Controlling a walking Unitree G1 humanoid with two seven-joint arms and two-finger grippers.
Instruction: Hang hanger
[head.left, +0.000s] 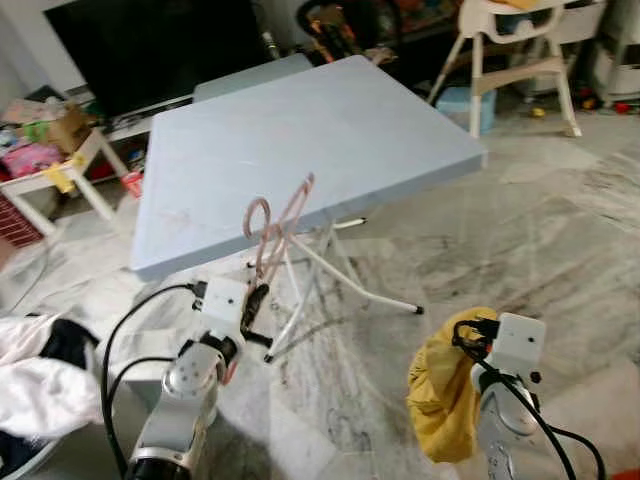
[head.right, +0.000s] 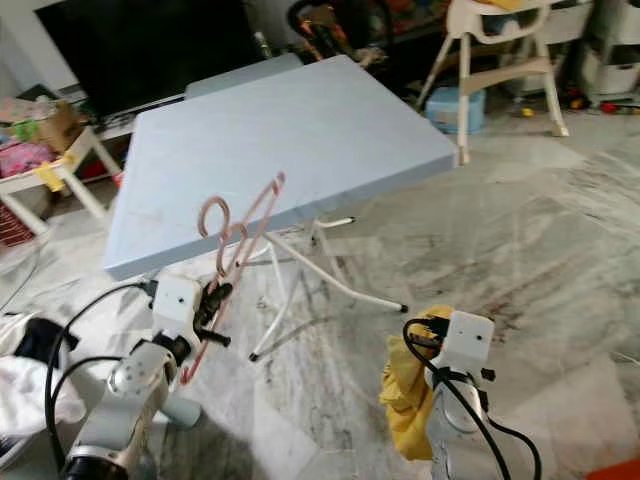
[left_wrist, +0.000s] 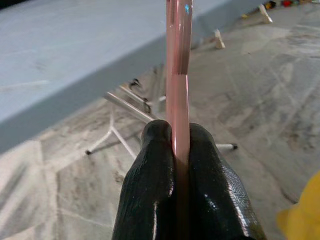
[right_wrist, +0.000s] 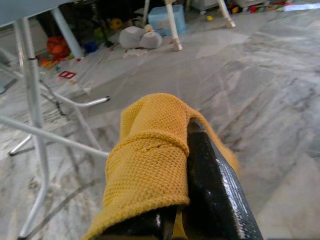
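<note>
I see two arms of silver metal in rounded, jointed segments. Each wrist carries a white box-shaped camera housing with small dark screw points on its face. Black cables loop loosely from each housing and run back along the forearm. The left gripper (left_wrist: 179, 165) has two thick, glossy black fingers (left_wrist: 145, 200) with rounded tips. The right gripper (right_wrist: 187, 200) has the same glossy black finish.
</note>
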